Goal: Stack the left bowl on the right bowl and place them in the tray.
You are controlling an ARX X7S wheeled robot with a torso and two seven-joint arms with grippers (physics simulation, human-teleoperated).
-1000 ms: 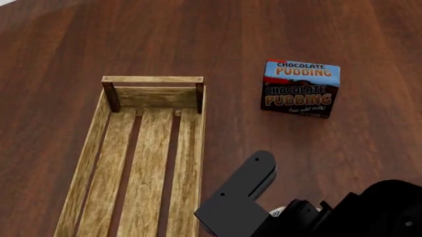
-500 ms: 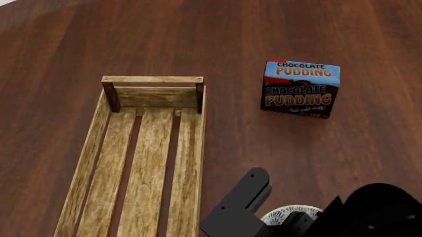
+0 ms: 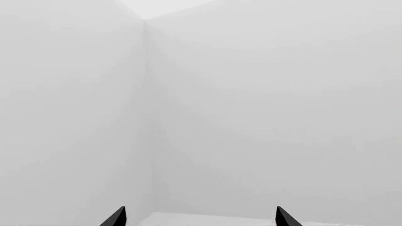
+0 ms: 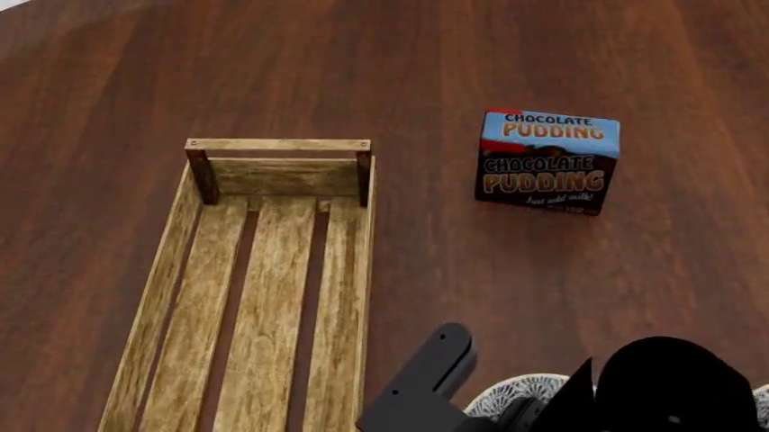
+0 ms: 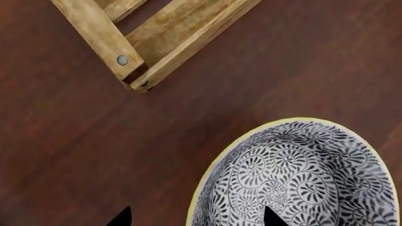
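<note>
Your tray is empty, slats bare from the far end down to the near edge of the head view; so no bowl is placed yet, and as far as the pics show the stacking isn't done either. Two bowls are in sight, one just a sliver at the head view's right edge, the other patterned black-and-white w/ a pale yellow rim, sitting on the dark wood desk just beside the tray's corner post, apart from it; in the head view only a sliver of its rim shows under the right arm. This is the left bowl, since the second one shows to its right in the head view. The chocolate pudding box stands farther back on the desk, well apart from the tray; not part of the job.

Right end effector: two dark fingertips spread apart, straddling the bowl's rim edge, nothing between them gripped; reads as open and poised above the bowl, no contact visible. Left end effector: tips wide apart too, holding nothing, pointed at a blank grey wall, away from the desk.

Left to do, by my read: grab, stack, then move the pair into the tray.
</note>
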